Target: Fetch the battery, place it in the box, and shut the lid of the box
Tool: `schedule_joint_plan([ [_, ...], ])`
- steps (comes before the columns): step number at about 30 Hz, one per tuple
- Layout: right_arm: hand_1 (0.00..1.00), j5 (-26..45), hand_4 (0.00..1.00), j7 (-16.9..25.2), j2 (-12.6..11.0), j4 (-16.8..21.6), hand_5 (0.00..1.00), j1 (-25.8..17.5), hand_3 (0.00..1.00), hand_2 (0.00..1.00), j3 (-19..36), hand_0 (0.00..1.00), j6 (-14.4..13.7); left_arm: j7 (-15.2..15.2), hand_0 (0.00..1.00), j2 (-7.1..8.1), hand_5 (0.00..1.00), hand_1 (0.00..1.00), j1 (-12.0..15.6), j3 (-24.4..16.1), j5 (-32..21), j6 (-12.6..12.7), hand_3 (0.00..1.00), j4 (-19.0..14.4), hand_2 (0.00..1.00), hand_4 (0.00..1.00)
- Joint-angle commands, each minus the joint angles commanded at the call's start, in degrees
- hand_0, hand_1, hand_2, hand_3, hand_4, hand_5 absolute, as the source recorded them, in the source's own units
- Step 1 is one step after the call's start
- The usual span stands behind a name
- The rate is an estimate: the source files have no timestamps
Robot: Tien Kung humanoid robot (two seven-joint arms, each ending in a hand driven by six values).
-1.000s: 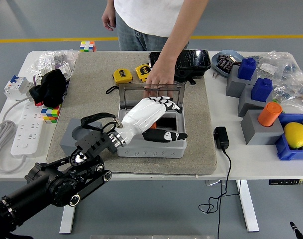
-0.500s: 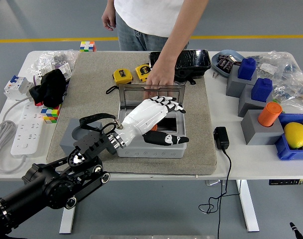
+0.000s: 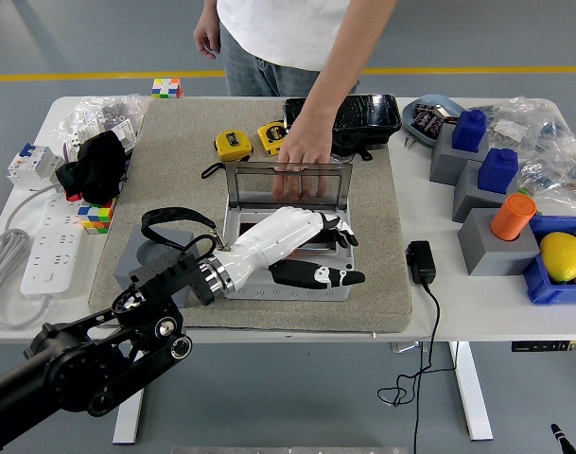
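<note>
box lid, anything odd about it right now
The box lid stands upright while a person's hand grips its top edge from the far side. The robot's left hand lies open over the box's inside. No damage or spill shows.

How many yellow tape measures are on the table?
2. Both sit on the mat behind the open box: one tape measure on the left and the other tape measure right beside it, near the person's hand. None seem hidden.
</note>
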Motion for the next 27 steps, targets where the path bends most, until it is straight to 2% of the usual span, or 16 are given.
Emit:
schedule_joint_plan([
  [4, 0.765, 0.1, 0.998, 0.0, 0.0, 0.0, 0.998, 0.0, 0.804, 0.765, -0.1, 0.806, 0.0, -0.2, 0.609, 0.51, 0.998, 0.637, 1.0, -1.9, -3.8, -1.1, 0.628, -3.8, 0.604, 0.998],
  [7, 0.765, 0.3, 0.998, 0.1, 0.1, 0.0, 0.998, 0.1, 0.804, 0.765, -0.2, 0.806, 0.0, -0.5, 0.609, 0.53, 0.998, 0.637, 1.2, -3.3, -5.0, -1.1, 0.628, -5.6, 0.604, 0.998],
  [14, 0.765, 0.2, 0.998, 0.0, 0.1, 0.0, 0.998, 0.2, 0.803, 0.766, 0.0, 0.806, 0.0, 0.5, 0.612, 0.78, 0.998, 0.643, 1.3, -5.6, -3.2, -2.0, 0.628, -7.1, 0.605, 0.998],
  [15, 0.765, 0.1, 0.998, 0.0, 0.1, 0.0, 0.998, 0.2, 0.803, 0.766, 0.1, 0.806, 0.0, 1.0, 0.612, 0.92, 0.998, 0.643, 1.5, -6.2, -2.2, -2.5, 0.628, -7.2, 0.605, 0.998],
  [16, 0.764, 0.1, 0.998, 0.0, 0.1, 0.0, 0.998, 0.2, 0.804, 0.765, 0.1, 0.805, 0.0, 1.4, 0.668, 0.96, 0.998, 0.651, 1.5, -6.5, -1.5, -2.7, 0.632, -7.3, 0.62, 0.998],
  [21, 0.764, 0.1, 0.998, 0.0, 0.1, 0.0, 0.998, 0.2, 0.804, 0.765, 0.1, 0.805, 0.0, 3.3, 0.668, 0.94, 0.998, 0.651, 2.1, -10.1, 6.0, -1.7, 0.632, -8.7, 0.62, 0.998],
  [22, 0.764, 0.1, 0.998, -0.1, 0.1, 0.0, 0.998, 0.2, 0.804, 0.765, 0.2, 0.805, 0.0, 3.9, 0.694, 0.9, 0.998, 0.664, 2.2, -11.0, 8.1, -1.0, 0.629, -9.3, 0.631, 0.998],
  [25, 0.764, 0.1, 0.998, 0.0, 0.1, 0.0, 0.998, 0.3, 0.804, 0.765, 0.1, 0.805, 0.0, 5.2, 0.694, 0.81, 0.998, 0.664, 2.4, -13.0, 14.4, 0.6, 0.629, -10.5, 0.631, 0.998],
  [27, 0.764, 0.2, 0.998, 0.0, 0.1, 0.0, 0.998, 0.3, 0.804, 0.765, 0.1, 0.805, 0.0, 5.1, 0.694, 0.75, 0.998, 0.664, 2.4, -13.9, 18.0, 3.3, 0.629, -11.0, 0.631, 0.998],
])
